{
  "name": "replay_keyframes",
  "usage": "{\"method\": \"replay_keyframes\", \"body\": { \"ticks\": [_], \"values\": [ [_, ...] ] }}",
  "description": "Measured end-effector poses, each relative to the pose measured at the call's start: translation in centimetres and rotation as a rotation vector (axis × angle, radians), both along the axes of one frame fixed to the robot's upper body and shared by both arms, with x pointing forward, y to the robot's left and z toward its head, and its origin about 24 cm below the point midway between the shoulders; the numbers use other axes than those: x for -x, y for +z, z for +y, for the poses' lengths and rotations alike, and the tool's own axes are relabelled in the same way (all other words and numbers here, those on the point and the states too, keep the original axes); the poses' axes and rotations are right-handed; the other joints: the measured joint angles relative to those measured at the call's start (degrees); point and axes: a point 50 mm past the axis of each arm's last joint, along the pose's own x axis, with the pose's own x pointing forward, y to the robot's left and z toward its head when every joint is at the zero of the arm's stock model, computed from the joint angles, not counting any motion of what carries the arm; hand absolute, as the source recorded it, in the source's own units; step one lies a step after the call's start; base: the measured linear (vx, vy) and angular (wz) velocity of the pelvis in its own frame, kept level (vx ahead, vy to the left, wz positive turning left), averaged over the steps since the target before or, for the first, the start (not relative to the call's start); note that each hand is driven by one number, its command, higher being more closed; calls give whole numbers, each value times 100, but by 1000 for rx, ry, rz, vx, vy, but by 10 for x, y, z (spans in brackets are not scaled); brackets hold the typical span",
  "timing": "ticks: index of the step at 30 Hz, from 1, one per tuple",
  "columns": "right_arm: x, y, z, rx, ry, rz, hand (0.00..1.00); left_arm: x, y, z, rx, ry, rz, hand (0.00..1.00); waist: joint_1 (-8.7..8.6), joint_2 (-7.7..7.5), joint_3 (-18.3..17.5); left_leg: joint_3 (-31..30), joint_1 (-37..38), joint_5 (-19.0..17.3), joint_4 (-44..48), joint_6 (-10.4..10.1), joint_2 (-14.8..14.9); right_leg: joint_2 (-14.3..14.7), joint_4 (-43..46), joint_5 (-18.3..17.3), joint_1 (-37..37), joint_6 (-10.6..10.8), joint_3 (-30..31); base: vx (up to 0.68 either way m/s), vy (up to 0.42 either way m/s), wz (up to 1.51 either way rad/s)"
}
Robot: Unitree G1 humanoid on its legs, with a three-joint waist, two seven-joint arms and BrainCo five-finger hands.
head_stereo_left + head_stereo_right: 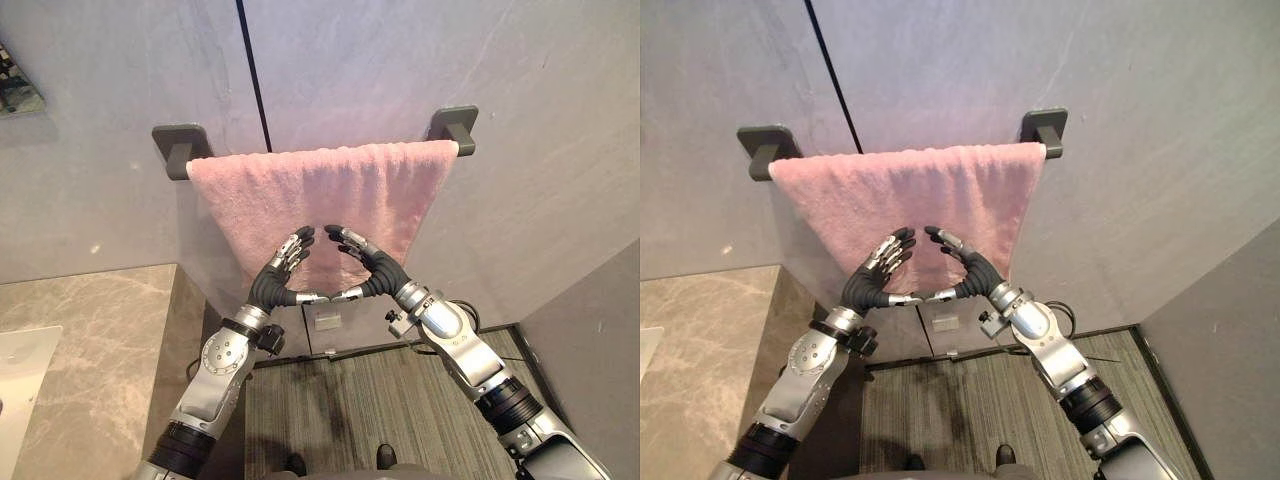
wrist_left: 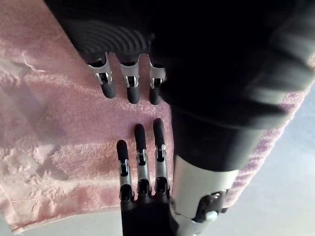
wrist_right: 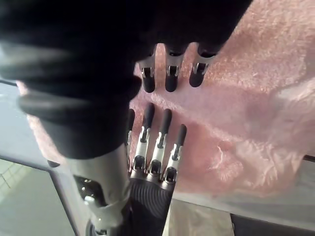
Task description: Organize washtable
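Hovering side by side, the left hand [image 1: 283, 272] and the right hand [image 1: 368, 268] are holding their fingers straight and relaxed, gripping nothing, with fingertips pointing toward each other and thumbs almost meeting below. Both are hanging in front of the lower middle of the pink towel [image 1: 340, 190]; whether they are touching the cloth I cannot tell. That towel is draping spread out between the left bracket [image 1: 180, 148] and the right bracket [image 1: 455, 125] on the grey wall [image 1: 540, 130]. Off to the robot's left a marble counter [image 1: 90, 340] is showing, and striped carpet [image 1: 350, 410] is covering the floor beneath.
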Motion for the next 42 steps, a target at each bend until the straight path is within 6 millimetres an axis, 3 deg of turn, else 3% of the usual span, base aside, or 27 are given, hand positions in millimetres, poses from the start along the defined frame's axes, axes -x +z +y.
{"method": "replay_keyframes", "body": {
  "ticks": [3,14,25,33,38,42],
  "values": [
    [-4,-1,-4,-10,-40,3,0,-2,2,8,19,57,-6,0,17,-1,0,-6,-1,1,2,0,-1,0,3,1,1,1,-2,-26,-14,0],
    [-20,6,-51,-110,-311,-13,0,-2,2,41,54,261,-16,0,18,-8,1,-54,12,2,3,0,-2,-1,3,-1,39,0,-54,-20,-18,1],
    [-19,3,-91,-200,-529,-8,0,6,-7,65,80,385,10,0,37,-86,9,-104,58,5,-13,-1,-4,-2,3,-4,96,2,-99,-34,-21,2],
    [2,-12,-128,-232,-705,18,0,32,-6,73,157,477,-10,0,30,-99,6,-129,228,33,-173,-7,-14,-6,12,-57,196,29,-139,-4,-4,0],
    [15,-10,-140,-268,-766,-6,0,45,-19,75,176,502,41,0,13,-102,6,-130,251,33,-199,-8,-19,-10,16,-71,203,42,-136,-19,-20,0],
    [28,-23,-146,-292,-814,38,0,56,-31,73,200,528,93,0,14,-103,6,-131,258,31,-202,-10,-18,-10,19,-92,207,56,-137,-22,-29,0]
  ]
}}
